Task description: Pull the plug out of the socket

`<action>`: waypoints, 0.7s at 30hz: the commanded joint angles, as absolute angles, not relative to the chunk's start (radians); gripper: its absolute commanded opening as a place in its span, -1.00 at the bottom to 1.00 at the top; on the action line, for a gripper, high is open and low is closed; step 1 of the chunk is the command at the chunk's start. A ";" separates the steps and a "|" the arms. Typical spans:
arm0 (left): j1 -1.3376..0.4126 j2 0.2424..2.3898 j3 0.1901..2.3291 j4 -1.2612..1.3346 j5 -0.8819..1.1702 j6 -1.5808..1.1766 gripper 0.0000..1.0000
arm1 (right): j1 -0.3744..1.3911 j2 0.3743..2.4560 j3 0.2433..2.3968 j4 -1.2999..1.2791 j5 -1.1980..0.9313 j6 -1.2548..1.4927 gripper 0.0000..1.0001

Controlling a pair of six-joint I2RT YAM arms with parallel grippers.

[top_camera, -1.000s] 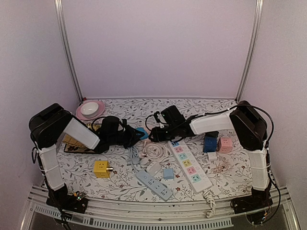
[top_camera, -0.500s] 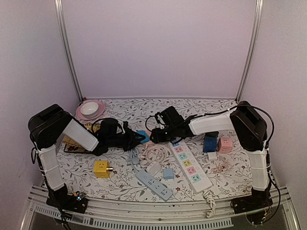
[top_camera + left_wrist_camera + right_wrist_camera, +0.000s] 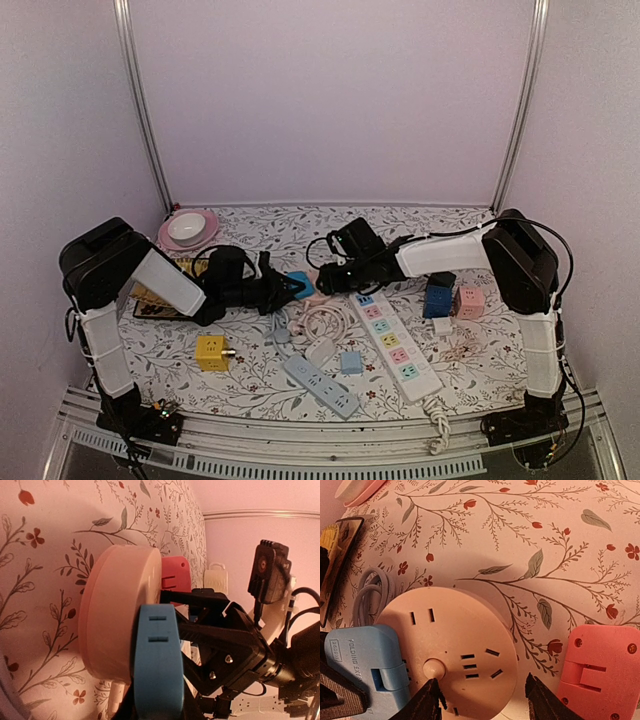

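Two grippers meet at the middle of the overhead view, over the round socket [image 3: 314, 292] on the flowered cloth [image 3: 250, 374]. The left gripper [image 3: 287, 290] is clamped on the blue plug [image 3: 298, 283], a smooth, round-cornered plastic block seated against the left part of the socket's face. The right gripper [image 3: 482, 700] has its fingers partly apart: one black ribbed tip [image 3: 427, 702] is over the disc's bottom rim and the other is just off its right edge. Whether they press on it cannot be told. The socket is a matte pale-pink disc with slotted holes and a small centre button. Room is tight. A coral adapter [image 3: 597, 667] with corner screws lies just beside the disc at lower right, a coiled white cable [image 3: 370, 597] lies close at left, and a long white strip [image 3: 395, 345] runs to the lower right in the overhead view. Printed cloth stretches from the disc's upper rim to the top of the right wrist view.
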State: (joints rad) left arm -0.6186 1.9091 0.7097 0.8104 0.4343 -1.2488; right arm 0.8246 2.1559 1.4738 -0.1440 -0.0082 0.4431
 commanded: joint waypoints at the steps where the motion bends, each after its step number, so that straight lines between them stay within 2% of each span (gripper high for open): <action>1: -0.652 1.894 0.755 1.026 0.561 -1.216 -1.00 | 0.825 2.180 1.488 -0.238 0.097 0.412 0.17; 14: -0.665 1.915 0.795 1.068 0.600 -1.196 -1.00 | 0.830 2.219 1.496 -0.261 0.100 0.402 0.18; 21: -0.649 1.840 0.777 0.813 0.493 -1.079 -1.00 | 0.818 2.155 1.453 -0.229 0.065 0.411 0.18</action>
State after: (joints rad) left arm -0.6476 1.9053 0.7788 0.9653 0.5522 -1.1763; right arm 0.8234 2.1704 1.4979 -0.1963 0.0761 0.4213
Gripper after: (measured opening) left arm 0.161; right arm 0.591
